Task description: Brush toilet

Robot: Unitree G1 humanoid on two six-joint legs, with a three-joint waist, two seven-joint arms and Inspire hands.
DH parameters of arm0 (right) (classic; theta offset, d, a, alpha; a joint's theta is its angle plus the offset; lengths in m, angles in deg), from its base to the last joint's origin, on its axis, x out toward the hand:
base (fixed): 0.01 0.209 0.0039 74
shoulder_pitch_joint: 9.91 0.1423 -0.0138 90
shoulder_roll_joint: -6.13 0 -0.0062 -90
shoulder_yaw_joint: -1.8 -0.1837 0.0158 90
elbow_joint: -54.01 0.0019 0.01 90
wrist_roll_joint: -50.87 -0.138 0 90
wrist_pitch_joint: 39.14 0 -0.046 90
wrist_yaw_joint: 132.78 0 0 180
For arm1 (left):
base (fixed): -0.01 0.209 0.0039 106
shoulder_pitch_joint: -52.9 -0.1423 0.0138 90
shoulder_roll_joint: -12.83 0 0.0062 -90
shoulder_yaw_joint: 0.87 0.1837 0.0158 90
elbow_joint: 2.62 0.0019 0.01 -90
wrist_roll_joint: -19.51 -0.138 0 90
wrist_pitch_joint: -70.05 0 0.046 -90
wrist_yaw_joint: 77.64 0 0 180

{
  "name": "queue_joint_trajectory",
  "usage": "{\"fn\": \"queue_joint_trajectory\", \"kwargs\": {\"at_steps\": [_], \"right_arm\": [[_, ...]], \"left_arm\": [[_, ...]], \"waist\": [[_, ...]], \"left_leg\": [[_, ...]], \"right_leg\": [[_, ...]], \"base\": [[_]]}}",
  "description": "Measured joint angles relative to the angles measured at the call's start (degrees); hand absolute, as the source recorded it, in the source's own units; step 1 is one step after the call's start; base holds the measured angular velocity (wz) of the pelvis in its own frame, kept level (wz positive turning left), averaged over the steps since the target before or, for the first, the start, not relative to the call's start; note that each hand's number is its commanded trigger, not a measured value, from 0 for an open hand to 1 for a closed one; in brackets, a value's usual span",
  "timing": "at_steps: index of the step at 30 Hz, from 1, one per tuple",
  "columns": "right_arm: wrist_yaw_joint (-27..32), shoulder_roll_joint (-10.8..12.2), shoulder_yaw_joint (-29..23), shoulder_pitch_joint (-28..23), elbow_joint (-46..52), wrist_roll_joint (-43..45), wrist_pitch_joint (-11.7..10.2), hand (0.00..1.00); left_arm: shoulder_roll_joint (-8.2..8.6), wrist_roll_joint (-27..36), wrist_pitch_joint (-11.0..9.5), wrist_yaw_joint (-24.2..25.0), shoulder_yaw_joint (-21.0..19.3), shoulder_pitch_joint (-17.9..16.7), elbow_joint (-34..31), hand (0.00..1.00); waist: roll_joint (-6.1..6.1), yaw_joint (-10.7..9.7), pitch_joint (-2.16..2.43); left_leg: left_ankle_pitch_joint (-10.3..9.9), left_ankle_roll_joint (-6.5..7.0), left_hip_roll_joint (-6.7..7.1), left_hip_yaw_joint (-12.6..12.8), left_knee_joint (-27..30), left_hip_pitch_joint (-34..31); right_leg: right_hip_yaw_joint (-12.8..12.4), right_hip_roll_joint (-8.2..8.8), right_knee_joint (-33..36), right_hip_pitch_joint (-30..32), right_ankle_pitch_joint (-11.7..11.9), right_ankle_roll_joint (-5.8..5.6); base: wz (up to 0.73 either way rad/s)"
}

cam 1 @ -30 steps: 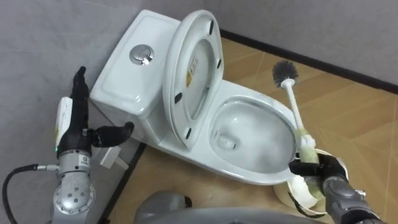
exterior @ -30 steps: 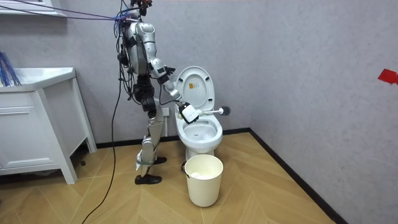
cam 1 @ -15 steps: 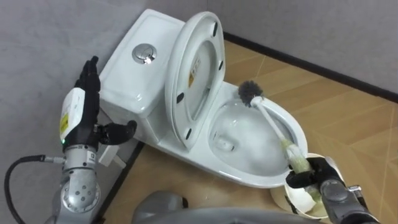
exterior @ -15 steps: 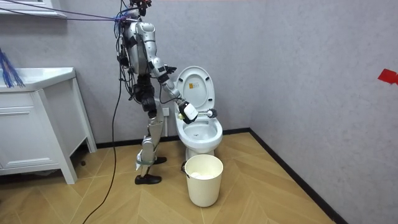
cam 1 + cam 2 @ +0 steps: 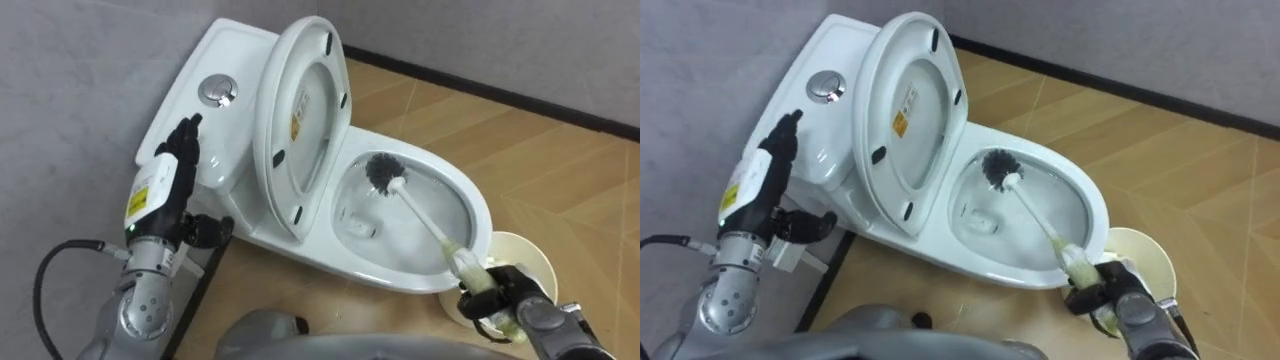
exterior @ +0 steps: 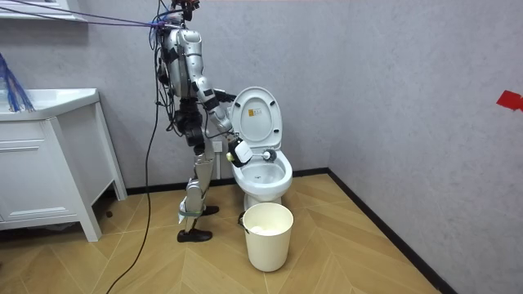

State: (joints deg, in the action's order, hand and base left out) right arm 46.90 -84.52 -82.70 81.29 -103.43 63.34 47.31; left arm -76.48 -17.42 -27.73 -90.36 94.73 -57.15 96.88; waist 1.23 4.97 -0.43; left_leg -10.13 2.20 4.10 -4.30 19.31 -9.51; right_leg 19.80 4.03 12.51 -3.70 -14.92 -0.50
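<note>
The toilet [image 5: 325,250] is smooth, glossy white ceramic, with a boxy tank whose flat top carries a round chrome flush button [image 5: 215,92]. Its oval seat and lid [image 5: 337,100] stand raised against the tank, and a small sticker [image 5: 300,112] with an orange mark sits on the lid's underside, its print too small to read. The brush [image 5: 420,212] lies slanted in the bowl: its round head of dark bristles [image 5: 383,172] is near the bowl's twelve o'clock side, and the thin white stick runs down to a pale thicker grip at the rim's five o'clock. There the right hand [image 5: 505,292] has dark fingers curled tightly round that grip. Just beneath this hand, a round cream bin [image 5: 530,255] stands on the wood-patterned floor [image 5: 540,150]. The left hand [image 5: 165,185] hangs at the tank's eight o'clock, close to the grey wall [image 5: 70,80], fingers straight and pressed together pointing up, thumb jutting sideways, holding nothing. In the room view the robot stands at the toilet's side, on the room view's left of it, with a white cabinet [image 6: 49,163] well apart behind it.
</note>
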Motion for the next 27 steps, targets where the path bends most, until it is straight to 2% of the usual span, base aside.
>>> {"fn": "queue_joint_trajectory", "kwargs": {"at_steps": [3, 9, 11, 16, 19, 21, 23, 27], "right_arm": [[-0.9, -0.4, 0.0, -0.1, 0.1, 2.2, 1.2, 1.0], [-2.4, -1.9, 0.1, -0.7, 1.0, 8.8, 1.8, 1.0], [-2.3, -2.7, 0.2, -0.4, 1.0, 11.0, 1.8, 1.0], [-0.3, -4.3, 0.9, 0.1, 1.1, 16.4, 1.9, 1.0], [0.5, -5.1, 1.8, 0.4, 1.2, 19.0, 1.9, 1.0], [1.0, -5.6, 2.9, 1.1, 0.9, 19.7, 1.9, 1.0], [1.9, -6.5, 3.3, 2.6, 0.5, 21.4, 1.7, 1.0], [4.1, -8.0, 4.7, 7.0, 0.1, 26.1, 1.7, 1.0]], "left_arm": [[-0.3, -3.4, 1.2, 1.2, -0.2, 0.3, 0.8, 0.0], [-2.59, -10.0, 1.2, 2.1, -0.1, 1.9, 2.2, 0.0], [-3.7, -9.9, 1.2, 2.3, 0.5, 3.9, 3.3, 0.0], [-4.56, -9.8, 1.2, 2.1, 1.3, 7.4, 6.2, 0.0], [-5.02, -9.8, 1.0, 2.0, 1.3, 9.6, 7.3, 0.0], [-5.56, -9.8, 0.0, 0.8, 1.6, 11.9, 9.5, 0.0], [-6.04, -9.9, -1.1, -0.6, 1.6, 15.0, 11.4, 0.0], [-7.06, -9.8, -1.7, -3.3, 1.6, 18.9, 14.3, 0.0]], "waist": [[0.21, 0.0, -0.09], [0.21, -0.1, -0.11], [-0.11, -0.2, 0.15], [-1.06, -0.1, 0.19], [-1.55, 0.1, 0.02], [-1.76, 0.1, -0.16], [-2.34, 0.3, -0.69], [-2.5, 0.5, -0.86]], "left_leg": [[-0.1, 0.03, -0.43, 0.8, 0.0, -0.5], [-0.1, 0.07, -0.62, 0.7, 0.4, -1.4], [-0.1, 0.08, -0.72, 0.4, 1.3, -2.8], [-0.2, 0.26, -0.76, 0.8, 2.7, -5.4], [-0.1, 0.3, -0.99, 0.7, 4.5, -8.3], [0.3, 0.33, -1.19, 0.6, 5.1, -10.2], [0.9, 0.3, -1.34, 0.6, 6.3, -13.3], [1.8, 0.09, -1.37, 1.0, 7.3, -17.9]], "right_leg": [[-0.6, -0.02, 0.2, 0.8, 0.0, 0.0], [-0.8, 0.01, 1.0, 1.9, 0.0, 0.02], [-0.8, -0.08, 1.5, 3.2, 0.0, 0.07], [-1.4, 0.03, 4.2, 6.3, -0.1, 0.31], [-1.4, -0.03, 5.6, 9.1, -0.5, 0.51], [-1.3, 0.06, 7.1, 11.4, -0.6, 0.72], [-0.7, 0.28, 9.2, 14.7, -0.9, 1.09], [-0.8, 1.35, 13.4, 20.7, -1.5, 1.82]], "base": [[-0.11], [0.0], [0.0], [-0.06], [-0.02], [0.06], [0.07], [-0.06]]}}
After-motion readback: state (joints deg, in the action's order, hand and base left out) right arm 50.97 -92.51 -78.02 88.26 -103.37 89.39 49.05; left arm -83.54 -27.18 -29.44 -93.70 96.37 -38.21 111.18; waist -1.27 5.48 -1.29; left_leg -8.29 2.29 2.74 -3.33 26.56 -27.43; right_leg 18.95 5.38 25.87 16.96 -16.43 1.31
